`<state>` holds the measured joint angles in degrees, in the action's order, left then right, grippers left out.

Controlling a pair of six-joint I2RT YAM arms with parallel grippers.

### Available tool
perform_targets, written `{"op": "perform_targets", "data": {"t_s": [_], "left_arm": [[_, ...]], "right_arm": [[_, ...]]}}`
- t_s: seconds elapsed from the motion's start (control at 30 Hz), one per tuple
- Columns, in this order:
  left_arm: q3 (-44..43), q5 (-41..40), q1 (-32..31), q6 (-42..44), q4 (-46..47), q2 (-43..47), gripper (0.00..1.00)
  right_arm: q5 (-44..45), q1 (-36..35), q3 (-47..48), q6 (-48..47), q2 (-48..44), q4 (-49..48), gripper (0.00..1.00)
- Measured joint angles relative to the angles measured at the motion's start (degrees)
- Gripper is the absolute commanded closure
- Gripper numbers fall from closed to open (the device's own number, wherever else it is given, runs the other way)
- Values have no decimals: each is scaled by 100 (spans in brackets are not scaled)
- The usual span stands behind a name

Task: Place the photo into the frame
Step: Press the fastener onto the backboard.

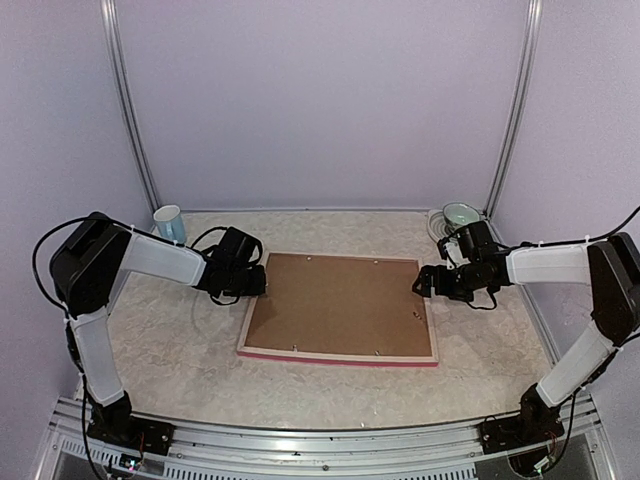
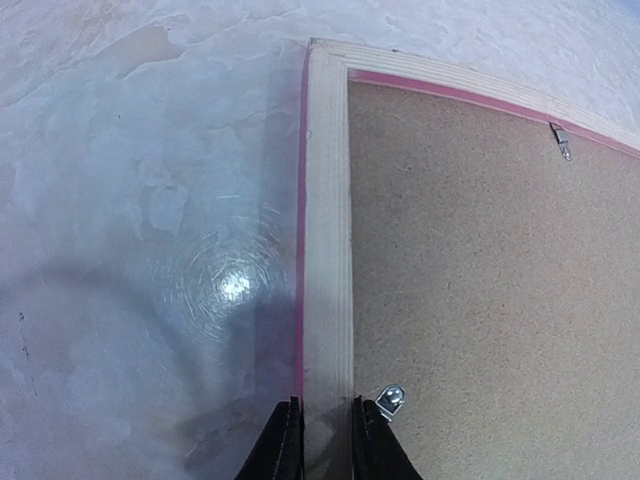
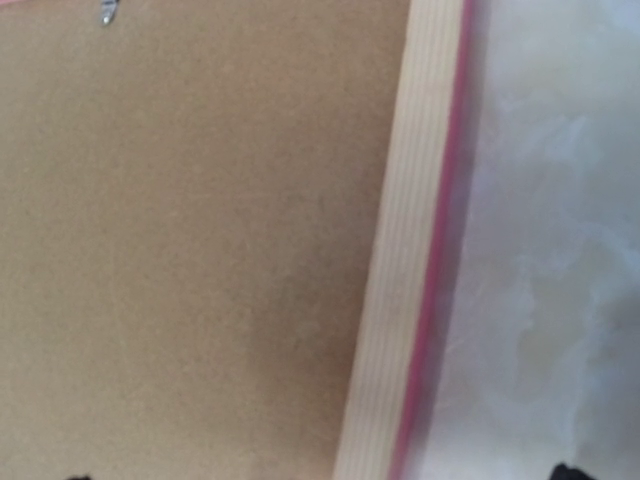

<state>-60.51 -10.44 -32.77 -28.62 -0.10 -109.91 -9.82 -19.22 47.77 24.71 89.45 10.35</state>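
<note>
Lavender walls (image 1: 320, 100) close in a pale marbled table (image 1: 170, 330). At its middle the frame (image 1: 340, 354) lies flat and face down, pale wood back upward, pink showing along its outer edges, with a brown backing board (image 1: 340, 303) filling the opening. The left gripper (image 1: 256, 281) sits at the frame's left rail. Its two fingers (image 2: 283, 445) stand one on each side of that rail, drawn in against it, just beside a small metal clip (image 2: 390, 400). The right gripper (image 1: 426, 282) hovers over the right rail with its fingers spread wide; two dark fingertips show, one over the board and one out over the table, both clear of the rail. A cup (image 1: 169, 222) stands far left, a bowl (image 1: 461, 214) far right.
</note>
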Motion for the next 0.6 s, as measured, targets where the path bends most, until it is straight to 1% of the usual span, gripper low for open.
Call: {"op": "perform_targets", "data": {"t_s": [0.1,0.27,0.43,0.6], "left_arm": [[-44,-144,-55,37,-74,-17,84],[-96,-341,-146,61,-177,-31,85],[-96,-485,-221,61,-212,-31,97],[-96,-520,-247,61,-234,-31,98]], "right_arm": [[-9,0,0,2,4,-2,1],[-35,0,0,2,4,0,1],[-50,0,0,2,11,-2,1],[-61,0,0,2,33,-4,1]]}}
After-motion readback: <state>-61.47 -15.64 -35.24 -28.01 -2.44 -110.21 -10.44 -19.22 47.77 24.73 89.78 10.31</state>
